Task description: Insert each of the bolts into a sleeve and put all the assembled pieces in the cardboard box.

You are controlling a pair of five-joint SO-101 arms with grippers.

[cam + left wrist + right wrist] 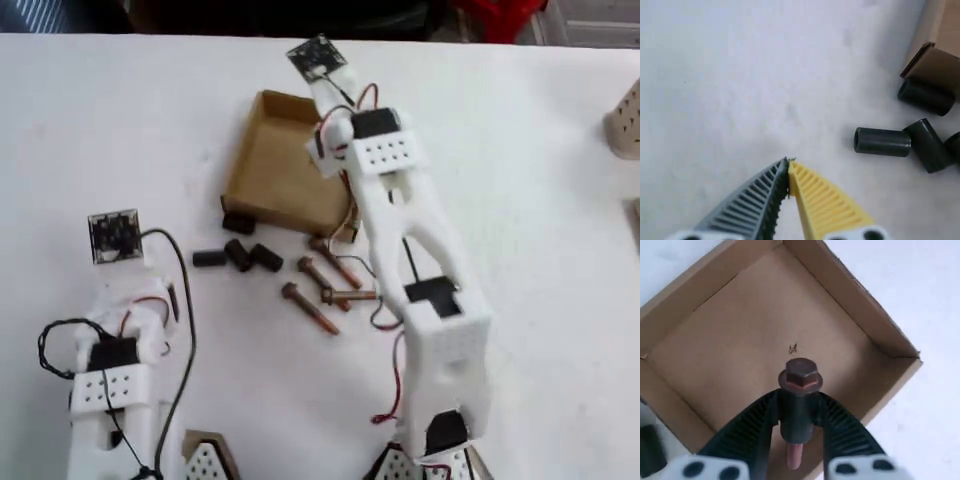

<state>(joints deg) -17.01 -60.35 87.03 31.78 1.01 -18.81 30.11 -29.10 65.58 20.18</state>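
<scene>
In the right wrist view, the right gripper (797,401) was clamped on an assembled piece: a dark sleeve (796,422) with a rusty bolt (800,375) through it, hex head beyond the fingers and shank end poking out nearer the wrist. It hung above the bare floor of the cardboard box (740,335), well inside the walls. The step in hand looked like the drop. It would go best if the arm lowered close to the floor before parting the fingers, so the piece landed flat and the bolt did not slide out of its sleeve, and if the release stayed away from the near wall. In the left wrist view, the left gripper (788,167) had its grey and yellow fingers pressed together on nothing, just above the table. Several loose sleeves (882,141) lay near it, beside the box's corner. In the high view, four loose bolts (311,308) lay in a scatter just beside the box, next to the sleeves. The white table (520,200) was plain and smooth, so round parts would probably roll easily. Beyond its far edge the room was dark, with a red object (500,15) behind.
</scene>
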